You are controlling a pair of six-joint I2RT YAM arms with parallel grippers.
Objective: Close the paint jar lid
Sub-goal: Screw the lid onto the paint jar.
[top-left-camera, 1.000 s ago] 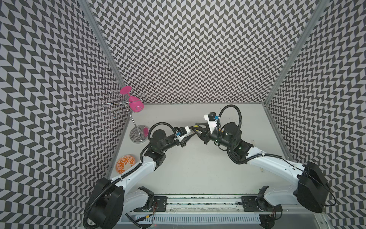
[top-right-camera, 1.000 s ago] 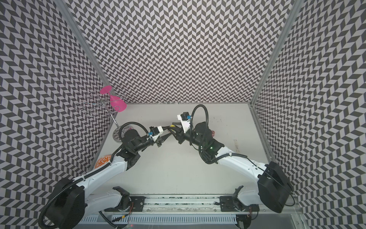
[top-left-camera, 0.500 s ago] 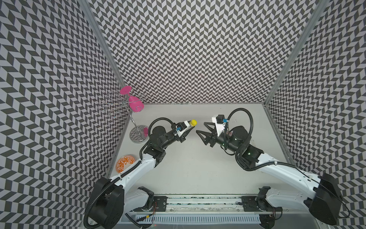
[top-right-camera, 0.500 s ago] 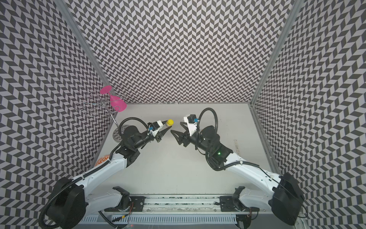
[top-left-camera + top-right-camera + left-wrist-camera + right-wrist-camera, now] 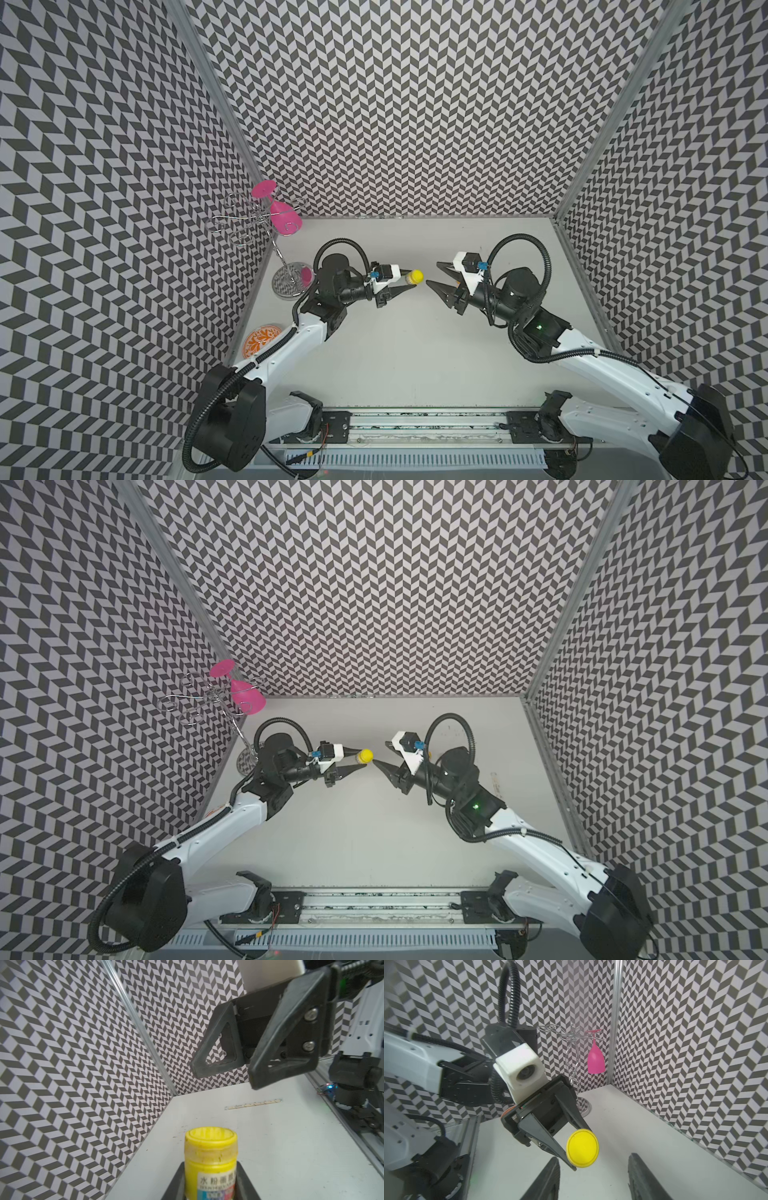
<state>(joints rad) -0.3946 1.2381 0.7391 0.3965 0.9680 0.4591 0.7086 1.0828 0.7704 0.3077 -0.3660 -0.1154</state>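
Note:
A small yellow paint jar (image 5: 414,276) (image 5: 365,756) is held above the table's middle, lying sideways, with my left gripper (image 5: 405,282) (image 5: 359,760) shut on its body. In the left wrist view the jar (image 5: 210,1159) sits between my two fingers (image 5: 176,1184), and its yellow lid (image 5: 211,1136) rests on its mouth. My right gripper (image 5: 432,273) (image 5: 380,752) stands open a short way to the right, facing the lid and not touching it. In the right wrist view the round lid (image 5: 582,1148) faces my open right gripper (image 5: 594,1159).
A wire glass rack (image 5: 266,224) with a hanging pink glass (image 5: 284,218) stands at the back left corner. An orange patterned plate (image 5: 262,340) lies by the left wall. A ruler (image 5: 253,1103) lies near the right wall. Patterned walls close off three sides.
A second ago my right gripper was at the jar's lid, meeting the left one. It has since opened and drawn back to the right. The left gripper still holds the jar.

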